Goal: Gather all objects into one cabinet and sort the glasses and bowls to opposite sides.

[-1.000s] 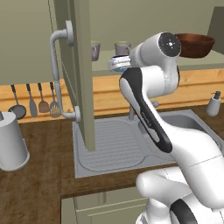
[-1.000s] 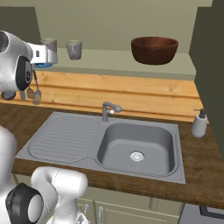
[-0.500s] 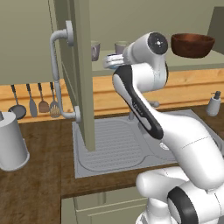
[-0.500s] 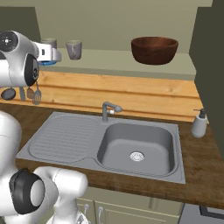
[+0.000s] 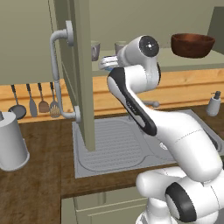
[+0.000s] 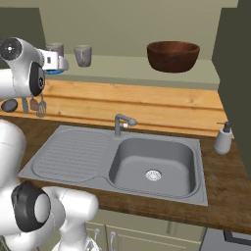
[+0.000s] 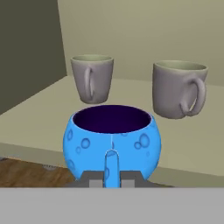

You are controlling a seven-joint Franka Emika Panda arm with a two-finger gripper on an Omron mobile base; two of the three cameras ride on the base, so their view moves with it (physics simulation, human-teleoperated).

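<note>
I've got the hand point(image 7: 112, 177) clenched on the blue mug point(image 7: 112, 140), its dark inside bare, at the front edge of the cabinet shelf point(image 7: 192, 153). Two grey glasses point(image 7: 92, 78) stand just behind the mug; the brown bowl point(image 6: 173, 55) sits well apart along the shelf. The sink point(image 6: 152, 162) lies below the shelf in the wooden counter point(image 6: 223, 188).

The left base view looks from behind the arm's left, forward and down over the sink point(image 5: 131, 144) to the cabinet shelf point(image 5: 192, 63). The right base view looks from behind its right at the same sink point(image 6: 152, 166) and shelf point(image 6: 132, 73). The hand view sits close, facing the shelf point(image 7: 192, 144) level
</note>
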